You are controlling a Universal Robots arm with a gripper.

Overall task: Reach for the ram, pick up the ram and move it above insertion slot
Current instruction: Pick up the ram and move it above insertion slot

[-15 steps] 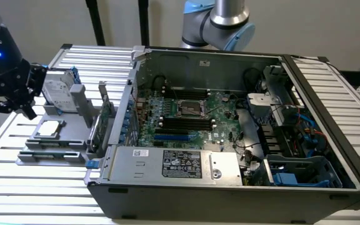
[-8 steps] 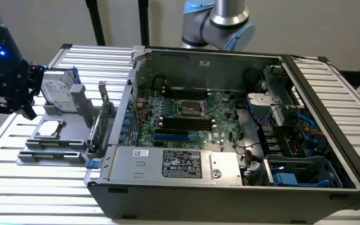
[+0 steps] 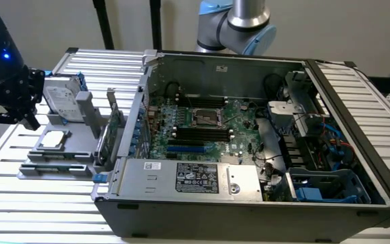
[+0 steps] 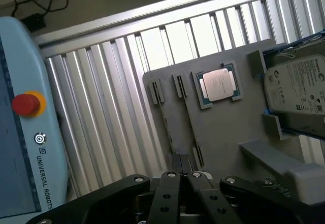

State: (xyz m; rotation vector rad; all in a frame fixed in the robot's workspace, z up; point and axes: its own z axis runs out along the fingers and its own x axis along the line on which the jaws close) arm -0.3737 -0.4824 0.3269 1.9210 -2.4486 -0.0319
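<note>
Fingers: the fingers (image 4: pixel 170 193) are seen pressed together with nothing between them, held over the grey holder (image 4: pixel 218 132) beside the open computer case (image 3: pixel 249 213).
Ram: a thin strip standing on edge between the holder's end clips is taken to be the ram (image 4: pixel 189 122); this cannot be told for certain. It lies well below the fingertips and is not gripped.
Step in hand: the reach is judged to be under way; nothing has been picked up.
Next move calls for: the fingers must be spread and lined up with the narrow strip's long edge.
Slot: the dark insertion slots (image 3: pixel 202 133) lie on the motherboard (image 3: pixel 239 114), well apart from the holder.
Surface: a pale ribbed worktop (image 3: pixel 39 203) carries both holder and case.
Room: a plain light wall is seen behind; a pendant with a red stop button (image 4: pixel 25 103) rests at the worktop's edge.
</note>
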